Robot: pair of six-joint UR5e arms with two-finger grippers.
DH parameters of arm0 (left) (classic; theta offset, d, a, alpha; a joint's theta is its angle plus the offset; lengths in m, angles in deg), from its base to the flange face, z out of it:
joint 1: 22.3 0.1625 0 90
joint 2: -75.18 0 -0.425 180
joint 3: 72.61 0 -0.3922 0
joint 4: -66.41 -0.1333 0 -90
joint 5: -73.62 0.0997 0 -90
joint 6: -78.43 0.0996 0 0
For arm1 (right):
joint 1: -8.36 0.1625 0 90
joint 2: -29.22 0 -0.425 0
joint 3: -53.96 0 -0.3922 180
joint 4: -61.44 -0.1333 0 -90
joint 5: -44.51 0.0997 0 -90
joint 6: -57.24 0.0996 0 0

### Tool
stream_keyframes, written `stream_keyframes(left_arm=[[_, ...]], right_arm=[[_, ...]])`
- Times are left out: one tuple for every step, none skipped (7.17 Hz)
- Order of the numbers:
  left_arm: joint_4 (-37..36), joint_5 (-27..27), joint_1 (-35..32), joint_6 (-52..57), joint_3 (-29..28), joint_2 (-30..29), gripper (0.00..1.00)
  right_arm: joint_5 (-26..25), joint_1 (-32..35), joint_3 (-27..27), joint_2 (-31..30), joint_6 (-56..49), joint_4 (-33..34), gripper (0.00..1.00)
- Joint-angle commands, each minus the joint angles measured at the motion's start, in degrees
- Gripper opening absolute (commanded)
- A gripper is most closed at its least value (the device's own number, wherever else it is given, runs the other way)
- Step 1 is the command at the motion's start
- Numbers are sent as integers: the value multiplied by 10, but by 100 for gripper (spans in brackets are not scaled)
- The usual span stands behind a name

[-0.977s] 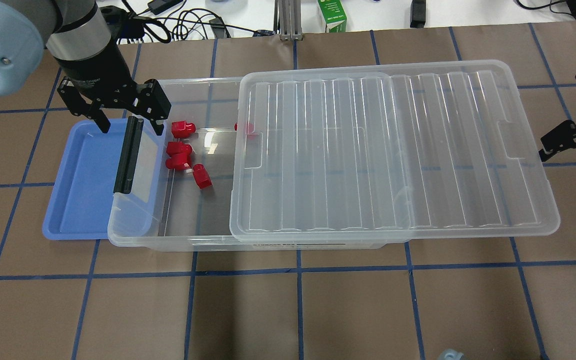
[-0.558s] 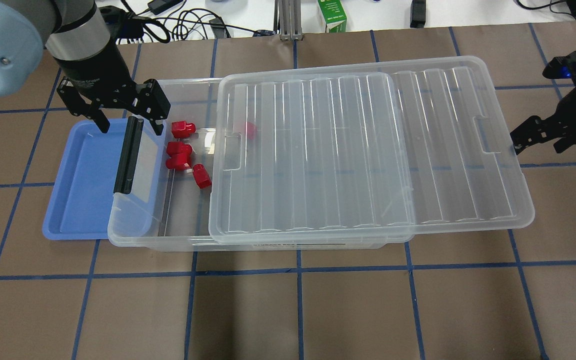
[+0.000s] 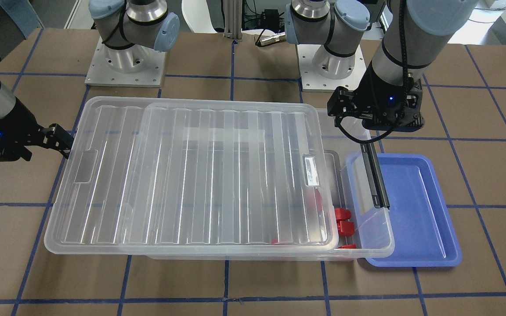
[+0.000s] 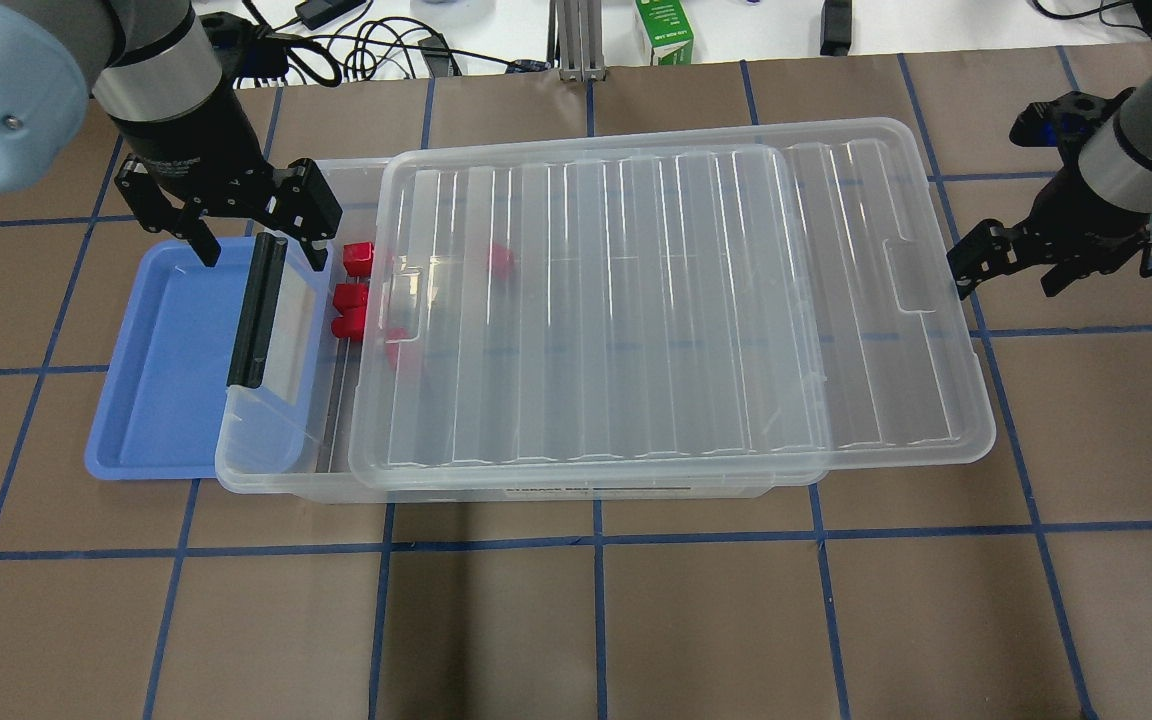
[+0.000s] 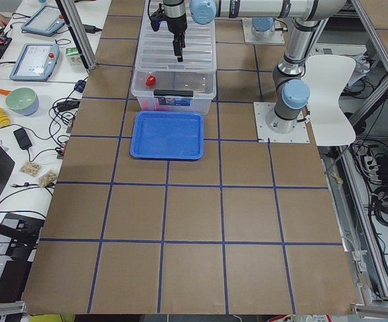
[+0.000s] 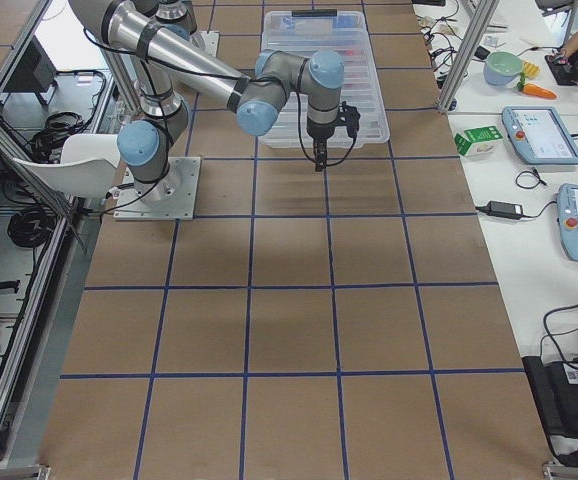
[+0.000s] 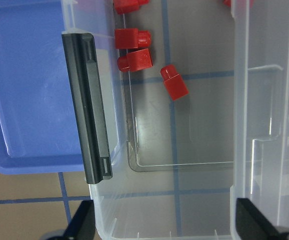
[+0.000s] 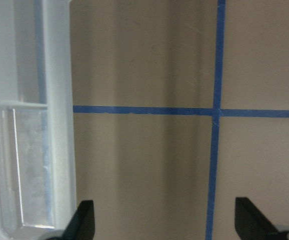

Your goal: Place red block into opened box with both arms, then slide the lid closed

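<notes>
Spread and empty, my right fingers point(image 4: 968, 263) have pushed the lid point(image 4: 636, 300) further across the box point(image 4: 271, 472), so closing is nearly done; my left fingers point(image 4: 204, 246) hover open.

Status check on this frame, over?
Left gripper open above box latch end. Right gripper open at lid edge. Lid partly closed, red blocks inside. Nothing seen blocking.
</notes>
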Motion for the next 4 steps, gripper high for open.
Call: stream_keyframes(left_arm=[[0, 0, 0, -1, 1, 0, 100], [0, 0, 0, -3, 1, 0, 100], [0, 0, 0, -5, 1, 0, 100], [0, -2, 0, -20, 1, 0, 100]], right_arm=[[0, 41, 1, 2, 63, 19, 99], [0, 52, 0, 2, 71, 20, 99], [1, 64, 0, 2, 96, 24, 100], [-1, 82, 0, 5, 109, 30, 100]])
